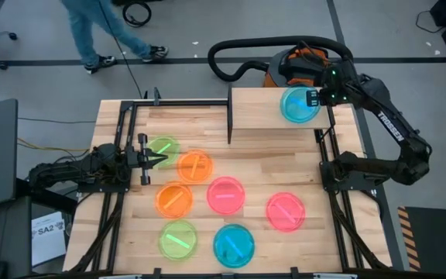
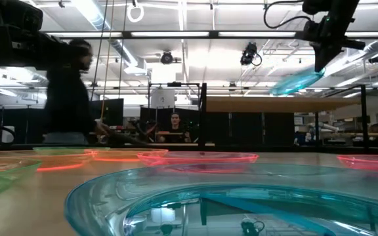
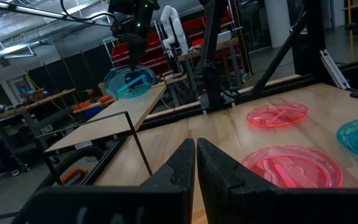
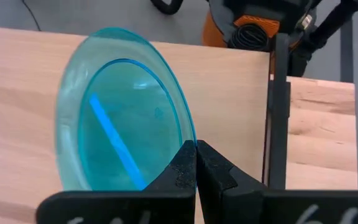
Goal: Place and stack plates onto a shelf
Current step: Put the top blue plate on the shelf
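Note:
My right gripper (image 1: pixel 313 98) is shut on a teal plate (image 1: pixel 299 105) held above the right part of the light-wood shelf (image 1: pixel 262 108); the plate also shows in the right wrist view (image 4: pixel 123 112) and, tilted above the shelf, in the low view (image 2: pixel 297 82). On the table lie two green plates (image 1: pixel 163 148) (image 1: pixel 178 239), two orange plates (image 1: pixel 194 166) (image 1: pixel 174 199), two pink plates (image 1: pixel 225 194) (image 1: pixel 285 211) and a second teal plate (image 1: pixel 233 245). My left gripper (image 1: pixel 155 160) is shut and empty at the table's left, beside the far green plate. My right gripper pinches the teal plate's rim (image 4: pixel 188 146) between its two fingers, at the edge nearest the table's right side. The fingers come from above, slanting down. The plate hangs tilted, its free edge lower, clear of the shelf board.
The shelf stands on thin black posts (image 1: pixel 230 116) at the table's far edge. An orange and black vacuum (image 1: pixel 300 66) with a hose stands beyond it. A person (image 1: pixel 103 31) walks on the floor past the far left corner.

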